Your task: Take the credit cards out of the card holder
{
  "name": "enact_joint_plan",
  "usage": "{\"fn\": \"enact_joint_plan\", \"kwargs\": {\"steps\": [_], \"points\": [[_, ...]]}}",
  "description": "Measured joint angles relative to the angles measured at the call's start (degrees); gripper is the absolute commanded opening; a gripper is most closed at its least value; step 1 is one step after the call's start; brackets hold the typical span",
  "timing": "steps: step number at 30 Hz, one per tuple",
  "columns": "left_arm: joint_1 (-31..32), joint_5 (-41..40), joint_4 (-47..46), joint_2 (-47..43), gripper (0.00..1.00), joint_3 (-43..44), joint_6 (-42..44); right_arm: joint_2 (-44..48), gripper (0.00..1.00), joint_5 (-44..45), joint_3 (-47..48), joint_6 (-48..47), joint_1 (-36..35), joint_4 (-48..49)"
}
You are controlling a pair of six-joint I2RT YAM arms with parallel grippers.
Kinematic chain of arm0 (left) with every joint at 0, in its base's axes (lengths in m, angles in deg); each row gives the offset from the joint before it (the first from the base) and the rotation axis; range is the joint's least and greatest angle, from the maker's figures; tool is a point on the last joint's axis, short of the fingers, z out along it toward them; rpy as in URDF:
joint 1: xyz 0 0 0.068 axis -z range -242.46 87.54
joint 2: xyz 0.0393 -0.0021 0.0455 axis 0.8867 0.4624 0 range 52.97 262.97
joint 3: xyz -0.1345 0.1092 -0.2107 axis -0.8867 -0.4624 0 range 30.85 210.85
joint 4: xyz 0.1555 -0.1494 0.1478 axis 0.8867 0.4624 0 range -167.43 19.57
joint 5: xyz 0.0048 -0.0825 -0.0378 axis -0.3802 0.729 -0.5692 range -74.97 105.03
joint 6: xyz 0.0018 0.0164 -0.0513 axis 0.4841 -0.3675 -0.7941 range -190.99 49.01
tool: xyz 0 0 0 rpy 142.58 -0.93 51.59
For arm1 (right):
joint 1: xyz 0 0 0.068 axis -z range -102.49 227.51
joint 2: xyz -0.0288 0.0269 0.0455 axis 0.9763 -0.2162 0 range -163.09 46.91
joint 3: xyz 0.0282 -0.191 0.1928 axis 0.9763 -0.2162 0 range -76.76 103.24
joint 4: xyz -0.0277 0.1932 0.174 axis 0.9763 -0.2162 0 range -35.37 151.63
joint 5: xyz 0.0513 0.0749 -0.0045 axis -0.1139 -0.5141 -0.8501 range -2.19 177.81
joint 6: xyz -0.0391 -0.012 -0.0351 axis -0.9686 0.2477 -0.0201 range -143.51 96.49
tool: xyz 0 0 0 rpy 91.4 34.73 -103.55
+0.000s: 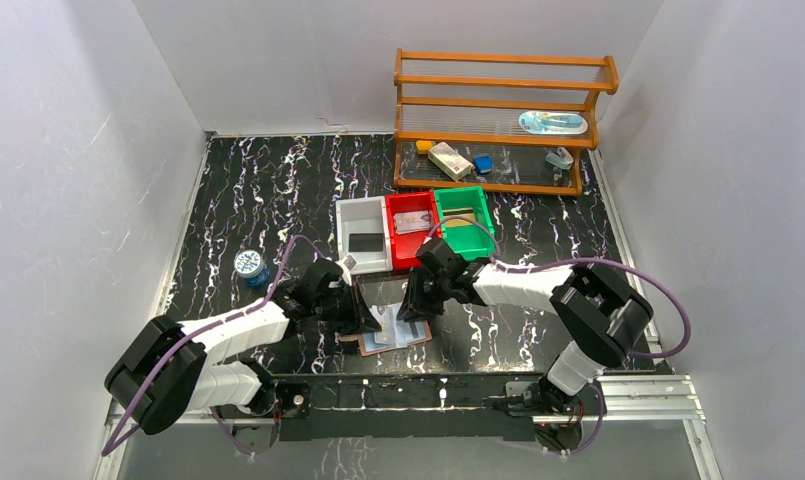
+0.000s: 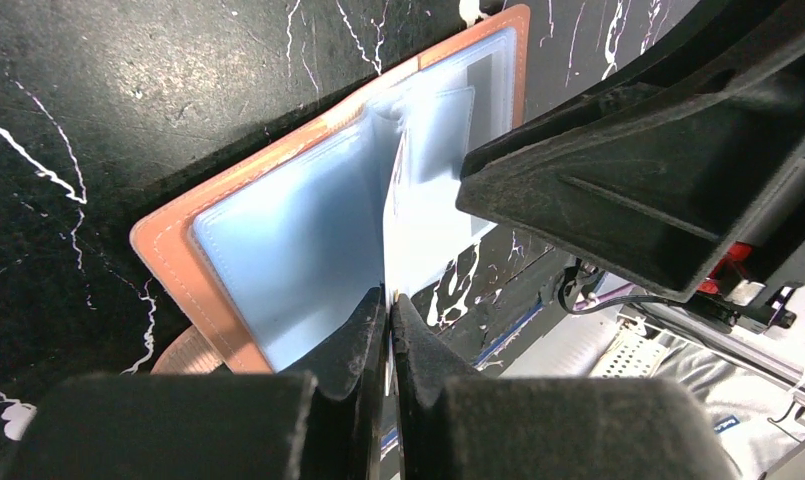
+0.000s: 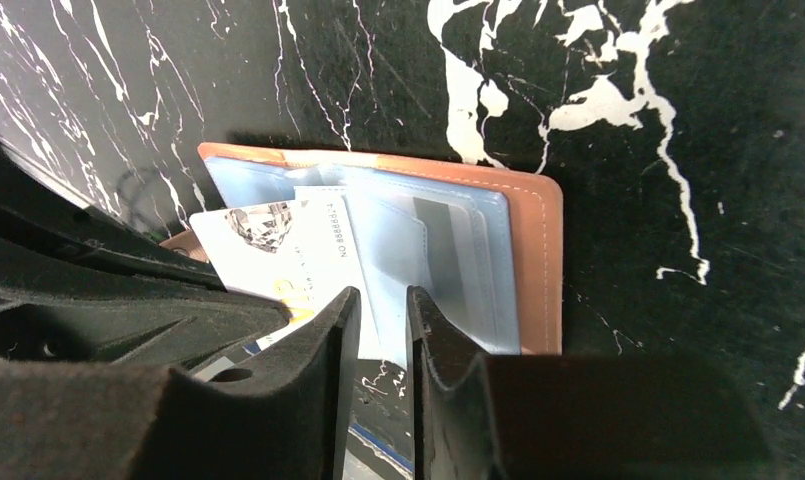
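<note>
Tan-brown leather card holder [image 3: 533, 260] lies open on the black marbled surface [image 1: 258, 200]. The left claw [image 2: 389, 305] pinches a pale plastic credit card [image 2: 423, 250] by its edge, and the right claw [image 3: 383, 310] hovers narrowly spread above the pockets.

Matt tan leather card holder [image 3: 538, 270], glossy blue plastic pockets [image 2: 278, 260], glossy marbled table [image 3: 678, 330].

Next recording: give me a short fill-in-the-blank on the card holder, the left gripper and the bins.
1. The card holder lies ____ on the table.
2. The left gripper is shut on a pale ____.
3. Between the white bin and the green bin stands the ____.
Missing words: open; credit card; red bin.
</note>
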Motion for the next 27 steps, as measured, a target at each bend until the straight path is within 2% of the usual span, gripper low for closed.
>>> {"fn": "enact_joint_plan", "kwargs": {"steps": [8,17,27], "points": [[0.0,0.0,1.4,0.0,0.03,0.7,0.4,0.9,0.41,0.6,2.4,-2.5,-1.2,-2.0],[0.0,-0.1,1.9,0.0,0.03,0.9,0.6,-2.3,0.42,0.9,6.7,-4.3,-5.7,-2.8],[0.0,-1.7,7.5,-1.1,0.03,3.7,2.6,-4.3,0.42,7.6,9.4,-4.7,-5.8,-10.1]]}}
